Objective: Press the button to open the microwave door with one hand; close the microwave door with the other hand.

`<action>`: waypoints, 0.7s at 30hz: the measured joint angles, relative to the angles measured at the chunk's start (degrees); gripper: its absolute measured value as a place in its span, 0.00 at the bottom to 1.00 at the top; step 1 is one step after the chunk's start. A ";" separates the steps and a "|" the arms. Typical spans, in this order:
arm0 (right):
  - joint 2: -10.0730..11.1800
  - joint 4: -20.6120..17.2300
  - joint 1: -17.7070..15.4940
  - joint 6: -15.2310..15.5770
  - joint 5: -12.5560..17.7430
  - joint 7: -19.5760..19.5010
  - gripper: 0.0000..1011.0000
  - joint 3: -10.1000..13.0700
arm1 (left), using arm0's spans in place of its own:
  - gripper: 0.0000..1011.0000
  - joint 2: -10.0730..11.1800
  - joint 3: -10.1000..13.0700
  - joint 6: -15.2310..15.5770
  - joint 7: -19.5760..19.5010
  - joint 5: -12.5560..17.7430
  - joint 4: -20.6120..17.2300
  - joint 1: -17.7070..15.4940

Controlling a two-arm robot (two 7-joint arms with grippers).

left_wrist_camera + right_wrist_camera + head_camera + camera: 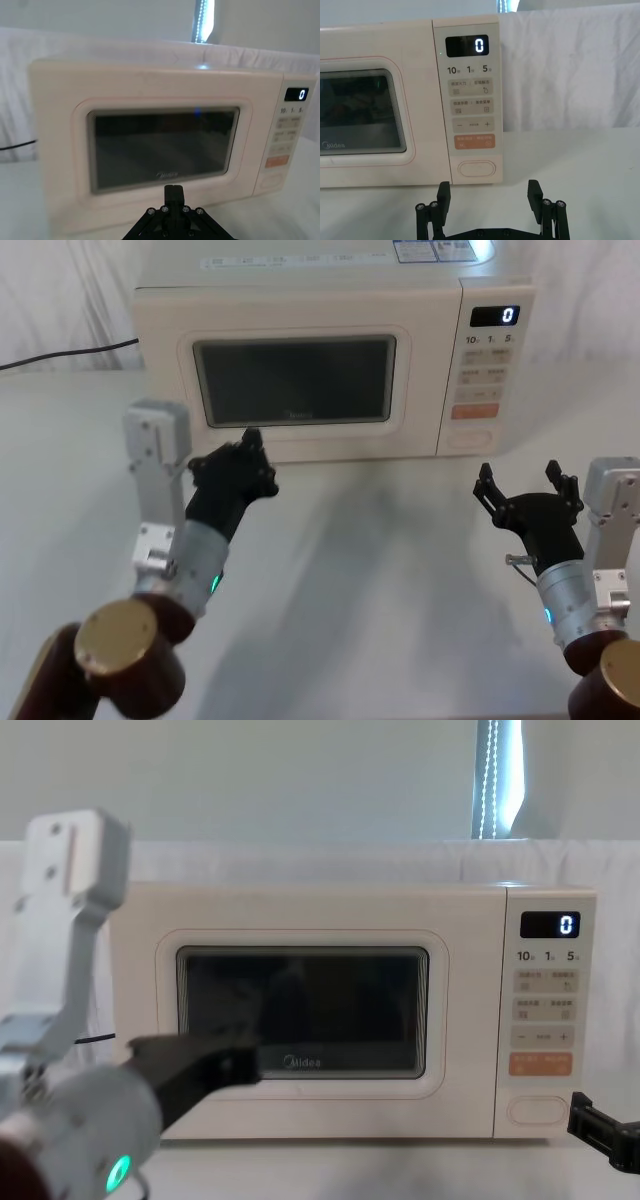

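While the table is carrying it along the far edge, the microwave is sitting squarely with its front facing the robot. Across most of that front, the microwave door is lying flush and closed, its dark glass window taking up the middle. On the right side of the front, the control panel is showing a lit "0" on its display, and an orange key is sitting just above the button, which is occupying the bottom of the panel. Toward the left side of the table, the left gripper is hovering close to the lower left part of the door with its fingers drawn together. Toward the right front corner, the right gripper is hanging well short of the button, its fingers spread wide and holding nothing.
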 joint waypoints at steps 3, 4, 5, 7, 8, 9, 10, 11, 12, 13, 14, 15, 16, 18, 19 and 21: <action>0.00 0.00 0.00 0.00 0.00 0.00 0.99 0.00 | 0.00 0.40 -0.43 -1.23 0.51 0.05 -0.98 2.17; 0.00 0.00 0.00 0.00 0.00 0.00 0.99 0.00 | 0.00 0.51 -0.77 -2.14 0.99 0.14 -1.57 3.54; 0.00 0.00 0.00 0.00 0.00 0.00 0.99 0.00 | 0.00 0.52 -1.09 -2.91 1.42 0.20 -1.93 4.91; 0.00 0.00 0.00 0.00 0.00 0.00 0.99 0.01 | 0.00 0.50 -1.40 -3.73 1.84 0.32 -2.11 6.10; 0.00 0.00 0.00 0.00 0.00 0.00 0.99 0.00 | 0.00 0.47 -1.52 -4.02 2.00 0.36 -2.16 6.45; 0.00 0.00 0.00 0.00 0.00 0.00 0.99 0.00 | 0.00 0.32 -1.85 -4.73 2.39 0.45 -2.19 7.33; 0.00 0.00 0.00 0.00 0.00 0.00 0.99 0.00 | 0.00 0.24 -2.04 -5.02 2.55 0.49 -2.20 7.61; 0.00 0.00 0.00 0.00 0.00 0.00 0.99 0.00 | 0.00 0.15 -2.21 -5.30 2.69 0.50 -2.21 7.88; 0.00 0.00 0.00 0.00 0.00 0.00 0.99 0.00 | 0.00 0.06 -2.40 -5.49 2.80 0.51 -2.22 8.15; 0.00 0.00 0.00 0.00 0.00 0.00 0.99 0.00 | 0.00 -0.10 -2.74 -5.79 2.97 0.50 -2.26 8.57; 0.00 0.00 0.00 0.00 0.00 0.00 0.99 0.00 | 0.00 -0.17 -2.92 -5.88 3.02 0.49 -2.29 8.78; 0.00 0.00 0.00 0.00 0.00 0.00 0.99 0.00 | 0.00 -0.24 -3.07 -5.94 3.05 0.48 -2.33 8.96; 0.00 0.00 0.00 0.00 0.00 0.00 0.99 0.00 | 0.00 -0.29 -3.20 -6.02 3.08 0.47 -2.37 9.12; 0.00 0.00 0.00 0.00 0.00 0.00 0.99 0.00 | 0.00 -0.39 -3.55 -6.11 3.10 0.42 -2.45 9.49; 0.00 0.00 0.00 0.00 0.00 0.00 0.99 0.00 | 0.00 -0.48 -3.79 -6.17 3.12 0.39 -2.49 9.67; 0.00 0.00 0.00 0.00 0.00 0.00 0.99 0.00 | 0.00 -0.57 -4.02 -6.24 3.20 0.39 -2.49 9.77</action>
